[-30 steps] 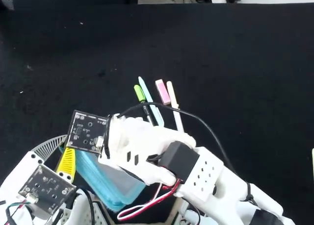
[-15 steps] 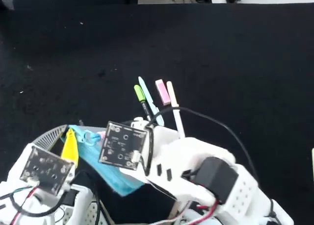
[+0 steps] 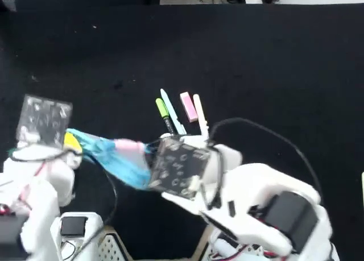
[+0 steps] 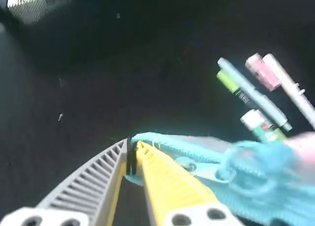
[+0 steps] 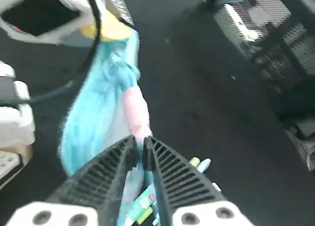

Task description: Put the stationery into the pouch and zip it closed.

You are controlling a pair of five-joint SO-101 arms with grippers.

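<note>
The pouch (image 3: 111, 154) hangs off the table (image 3: 273, 62), between my two claws at about 8 o'clock in the high view. The left claw (image 4: 132, 149) has its grey and yellow fingers pressed together on the pouch's corner, at the 9 o'clock end. The right claw (image 5: 140, 145) is at 3 o'clock, its black fingers shut on the end of the pink zip pull.

Out from there, at 12 o'clock from the right claw, the green marker (image 3: 161, 108), blue pen (image 3: 170, 110), pink eraser (image 3: 188, 106) and white pen (image 3: 201, 116) lie side by side on the table, fanned slightly and all outside the pouch. I judge the task barely begun: nothing is loaded, and I cannot tell whether the zip is open.

What worries me:
- Both claws are occupied, so fetching a pen means letting the pouch or its zip pull go. The pouch would then swing or drop, and its mouth could end up facing the wrong way.
- The fabric looks taut. Pulling the claws further apart could tear it out of a thin corner grip.
- The right arm sits just beside the lower ends of the pens. A careless swing toward 12 o'clock could scatter them.
</note>
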